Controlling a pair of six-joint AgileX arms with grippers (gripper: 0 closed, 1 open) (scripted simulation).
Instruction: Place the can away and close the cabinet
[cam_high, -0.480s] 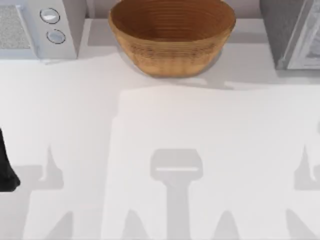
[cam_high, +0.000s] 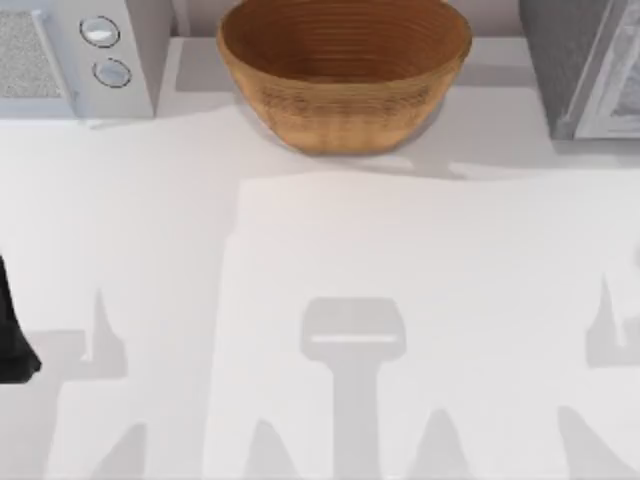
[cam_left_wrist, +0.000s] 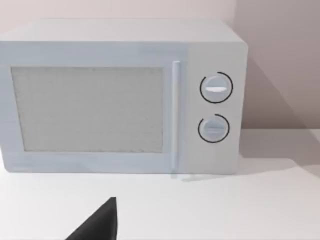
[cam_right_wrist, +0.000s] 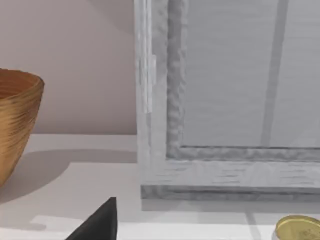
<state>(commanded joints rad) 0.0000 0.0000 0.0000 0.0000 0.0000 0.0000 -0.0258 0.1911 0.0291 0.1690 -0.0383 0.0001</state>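
Right arm's shadow (cam_high: 605, 330) slightly leftward, can (cam_right_wrist: 298, 228) near cabinet (cam_right_wrist: 225, 165) edge; right hand (cam_right_wrist: 102, 222) state untellable.

White table (cam_high: 300, 250), pale pinkish wall (cam_left_wrist: 280, 60), soft shadows

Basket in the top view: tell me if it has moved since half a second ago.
No. The basket sits in the same spot between the microwave and the cabinet.

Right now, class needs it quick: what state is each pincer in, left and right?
Left pincer: cannot be told; a dark tip shows before the microwave.
Right pincer: cannot be told; a dark tip shows near the cabinet.
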